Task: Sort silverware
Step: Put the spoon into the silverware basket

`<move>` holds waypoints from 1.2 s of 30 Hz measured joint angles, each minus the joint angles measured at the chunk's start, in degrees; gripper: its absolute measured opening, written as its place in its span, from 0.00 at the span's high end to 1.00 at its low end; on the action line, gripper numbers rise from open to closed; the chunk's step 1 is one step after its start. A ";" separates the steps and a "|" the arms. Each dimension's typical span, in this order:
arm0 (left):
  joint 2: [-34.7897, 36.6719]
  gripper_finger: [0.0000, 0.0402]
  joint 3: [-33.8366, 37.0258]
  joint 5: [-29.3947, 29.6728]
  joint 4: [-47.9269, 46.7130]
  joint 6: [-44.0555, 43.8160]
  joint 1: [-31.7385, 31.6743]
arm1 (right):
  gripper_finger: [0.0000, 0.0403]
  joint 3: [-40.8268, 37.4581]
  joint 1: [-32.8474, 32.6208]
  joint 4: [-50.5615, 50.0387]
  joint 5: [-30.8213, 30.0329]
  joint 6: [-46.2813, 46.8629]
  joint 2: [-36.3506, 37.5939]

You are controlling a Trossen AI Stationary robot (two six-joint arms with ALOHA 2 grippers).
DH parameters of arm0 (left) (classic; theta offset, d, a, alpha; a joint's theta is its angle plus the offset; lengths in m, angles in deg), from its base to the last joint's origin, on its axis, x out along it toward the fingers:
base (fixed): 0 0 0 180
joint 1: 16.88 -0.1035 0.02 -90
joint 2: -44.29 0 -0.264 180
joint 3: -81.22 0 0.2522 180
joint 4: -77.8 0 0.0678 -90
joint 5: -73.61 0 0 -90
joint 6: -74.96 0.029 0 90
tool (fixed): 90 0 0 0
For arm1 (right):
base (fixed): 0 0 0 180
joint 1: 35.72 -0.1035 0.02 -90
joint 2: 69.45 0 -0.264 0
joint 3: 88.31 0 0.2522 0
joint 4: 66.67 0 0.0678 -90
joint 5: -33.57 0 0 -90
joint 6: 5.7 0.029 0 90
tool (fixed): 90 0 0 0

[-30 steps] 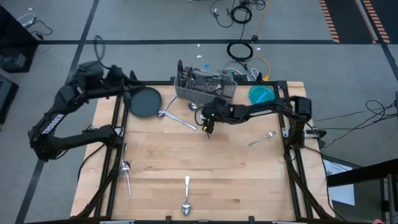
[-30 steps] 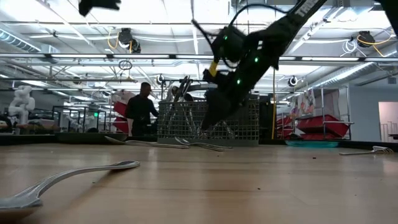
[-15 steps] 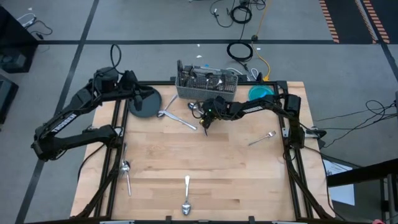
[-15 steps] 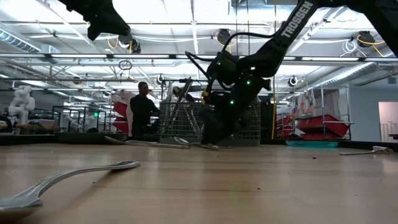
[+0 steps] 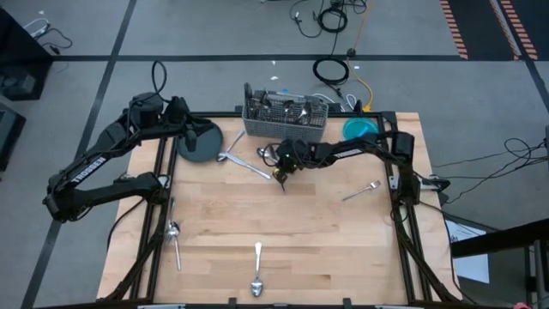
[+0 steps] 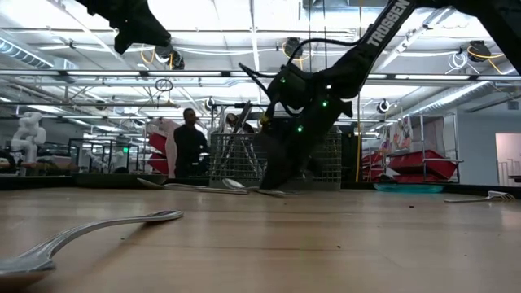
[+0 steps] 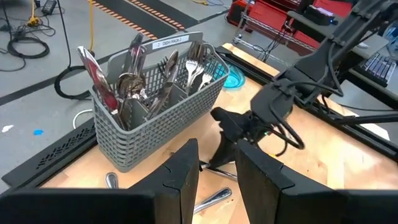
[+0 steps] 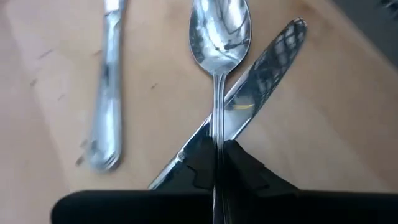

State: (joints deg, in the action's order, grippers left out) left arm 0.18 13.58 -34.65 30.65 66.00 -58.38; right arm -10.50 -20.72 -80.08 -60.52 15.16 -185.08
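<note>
Currently the right pincer (image 5: 280, 174) is down at the surface (image 5: 283, 249) just in front of the grey mesh caddy (image 5: 286, 122), near the middle of the far edge. Its fingers (image 8: 200, 163) are closed tight on the handle of a spoon (image 8: 219, 56); that spoon lies across a knife (image 8: 249, 87) on the wood, with another handle (image 8: 107, 93) lying just beside them. The caddy stands at the far edge and holds upright forks, spoons and knives (image 7: 158, 68).

The left pincer (image 7: 214, 177) hangs above the dark round plate (image 5: 199, 142) near the far-left corner, its fingers parted a moderate gap and holding nothing.

Loose silverware lies elsewhere on the surface: a spoon (image 5: 256, 273) at the near edge, another spoon (image 5: 174, 240) by the left edge, and a fork (image 5: 362, 190) towards the right edge. A teal dish (image 5: 360, 130) sits at the far-right corner.
</note>
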 joint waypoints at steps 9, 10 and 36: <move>0.00 0.72 0.00 0.02 0.00 -1.25 0.00 | 1.00 -0.23 -1.90 -0.73 -0.05 -0.69 10.69; 0.00 0.72 0.00 0.02 0.02 -1.28 0.00 | 1.00 -0.23 -2.15 -0.47 -0.81 -0.70 12.24; 0.33 0.72 0.00 0.39 23.88 -1.09 3.43 | 1.00 -7.13 8.91 89.29 -6.05 1.13 0.34</move>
State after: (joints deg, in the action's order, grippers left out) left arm 0.50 13.58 -34.26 54.52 64.91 -54.95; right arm -17.63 -11.81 9.21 -66.57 16.29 -184.74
